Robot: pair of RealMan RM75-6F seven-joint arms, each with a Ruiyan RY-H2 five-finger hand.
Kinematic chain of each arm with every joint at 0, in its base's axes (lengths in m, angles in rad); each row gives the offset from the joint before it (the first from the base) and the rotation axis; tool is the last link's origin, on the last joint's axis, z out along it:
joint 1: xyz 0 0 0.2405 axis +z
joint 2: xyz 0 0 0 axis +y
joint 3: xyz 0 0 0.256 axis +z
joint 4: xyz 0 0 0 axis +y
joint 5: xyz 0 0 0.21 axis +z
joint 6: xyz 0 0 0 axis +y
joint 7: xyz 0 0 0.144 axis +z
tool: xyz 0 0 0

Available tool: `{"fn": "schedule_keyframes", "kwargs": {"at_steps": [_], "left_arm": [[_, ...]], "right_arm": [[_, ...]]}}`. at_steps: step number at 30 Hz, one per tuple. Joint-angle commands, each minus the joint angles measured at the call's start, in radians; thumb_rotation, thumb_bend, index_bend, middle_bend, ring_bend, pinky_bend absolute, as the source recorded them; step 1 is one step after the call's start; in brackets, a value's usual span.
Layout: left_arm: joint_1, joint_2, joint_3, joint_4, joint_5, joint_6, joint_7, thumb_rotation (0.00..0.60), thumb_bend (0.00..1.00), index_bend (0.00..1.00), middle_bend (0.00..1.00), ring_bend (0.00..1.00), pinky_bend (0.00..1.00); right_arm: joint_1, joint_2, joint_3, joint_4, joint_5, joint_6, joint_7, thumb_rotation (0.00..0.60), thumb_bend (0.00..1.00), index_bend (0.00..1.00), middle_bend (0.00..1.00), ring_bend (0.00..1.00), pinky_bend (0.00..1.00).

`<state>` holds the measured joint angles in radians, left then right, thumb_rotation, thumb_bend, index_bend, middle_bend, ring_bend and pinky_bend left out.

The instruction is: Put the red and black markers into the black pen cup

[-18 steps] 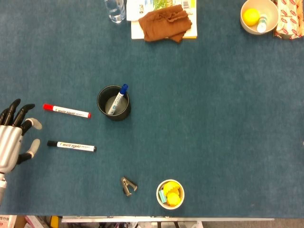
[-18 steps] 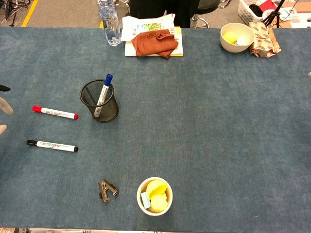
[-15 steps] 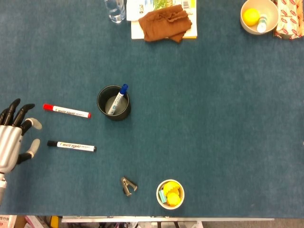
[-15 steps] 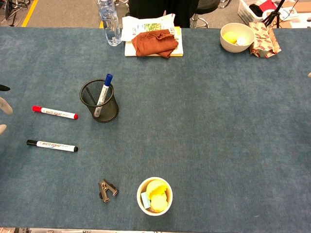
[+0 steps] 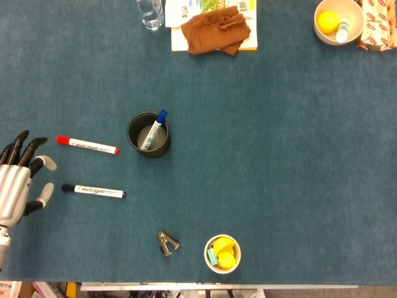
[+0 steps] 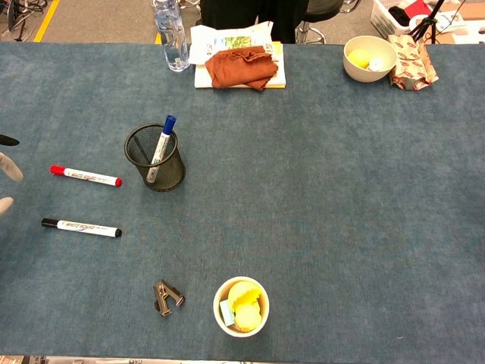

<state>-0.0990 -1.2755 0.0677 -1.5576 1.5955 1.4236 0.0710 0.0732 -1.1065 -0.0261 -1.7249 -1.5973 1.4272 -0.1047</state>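
The red-capped marker [image 5: 87, 145] [image 6: 85, 177] lies flat on the blue table, left of the black mesh pen cup [image 5: 148, 135] [image 6: 155, 158]. A blue marker [image 5: 153, 130] stands inside that cup. The black-capped marker [image 5: 93, 190] [image 6: 80, 226] lies below the red one, parallel to it. My left hand [image 5: 18, 182] hovers at the far left edge, fingers spread and holding nothing, a short gap left of both markers. In the chest view only its fingertips [image 6: 7, 168] show at the frame's edge. My right hand shows in neither view.
A staple remover [image 5: 167, 243] and a small bowl of yellow items [image 5: 222, 253] sit near the front edge. At the back are a water bottle [image 5: 150, 12], a brown cloth on a booklet [image 5: 214, 28] and a bowl with a lemon [image 5: 337, 22].
My left hand has stayed in place. The markers and cup have not moved.
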Motion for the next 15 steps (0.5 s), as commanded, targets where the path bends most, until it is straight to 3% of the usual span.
{"fn": "schedule_keyframes", "kwargs": {"at_steps": [1, 10, 15], "left_arm": [[0.0, -0.001, 0.001, 0.0, 0.002, 0.0, 0.002, 0.6, 0.33, 0.43, 0.16, 0.03, 0.16], [-0.004, 0.006, 0.022, -0.037, 0.022, -0.018, 0.008, 0.6, 0.33, 0.42, 0.15, 0.03, 0.16], [-0.03, 0.025, 0.021, -0.108, 0.0, -0.078, 0.088, 0.6, 0.33, 0.4, 0.13, 0.03, 0.16]], "right_arm": [[0.001, 0.002, 0.002, 0.001, 0.0, 0.001, 0.005, 0.6, 0.0, 0.24, 0.26, 0.18, 0.35], [-0.005, 0.004, 0.004, -0.003, 0.003, 0.013, 0.0, 0.6, 0.0, 0.24, 0.26, 0.18, 0.35], [-0.01, 0.009, 0.004, -0.012, -0.006, 0.028, -0.003, 0.6, 0.0, 0.24, 0.26, 0.18, 0.35]]}}
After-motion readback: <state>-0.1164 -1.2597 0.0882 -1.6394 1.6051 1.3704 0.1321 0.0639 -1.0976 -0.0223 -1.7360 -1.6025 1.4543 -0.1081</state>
